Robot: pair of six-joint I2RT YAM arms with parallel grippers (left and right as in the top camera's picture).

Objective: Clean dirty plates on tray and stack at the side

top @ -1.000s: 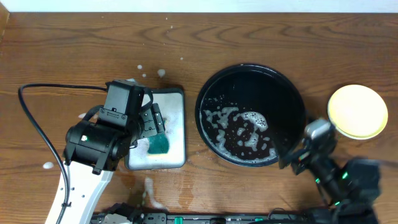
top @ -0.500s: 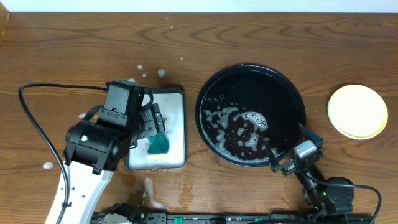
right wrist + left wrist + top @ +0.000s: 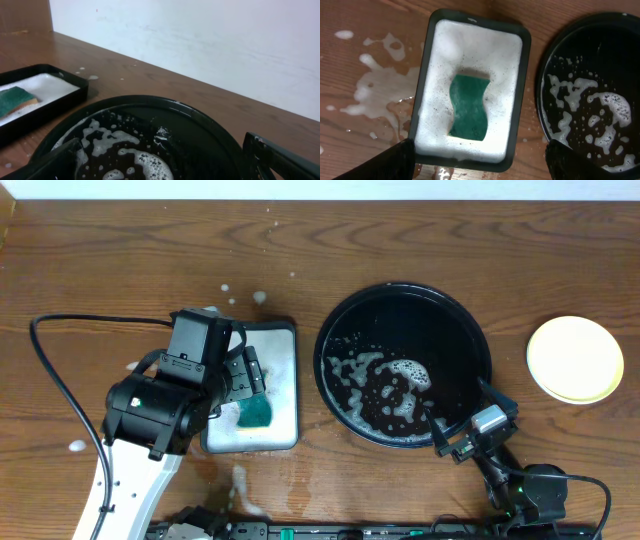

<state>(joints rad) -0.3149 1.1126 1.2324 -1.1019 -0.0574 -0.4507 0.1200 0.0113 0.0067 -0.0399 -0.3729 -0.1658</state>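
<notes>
The foam-streaked tray is seen centre right overhead, one plate set apart near the right edge. The left claw is held released above the sponge dish, the right claw released at the tray's lower rim.

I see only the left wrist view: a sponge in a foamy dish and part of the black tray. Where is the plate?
Observer: Overhead shows a pale yellow plate on the table, right of the tray, apart from it.
Operator: Is any plate on the tray?
Observer: None; overhead shows only foam inside it.
Operator: And the right end effector?
Observer: Open and empty, at the tray's near right rim.
</notes>
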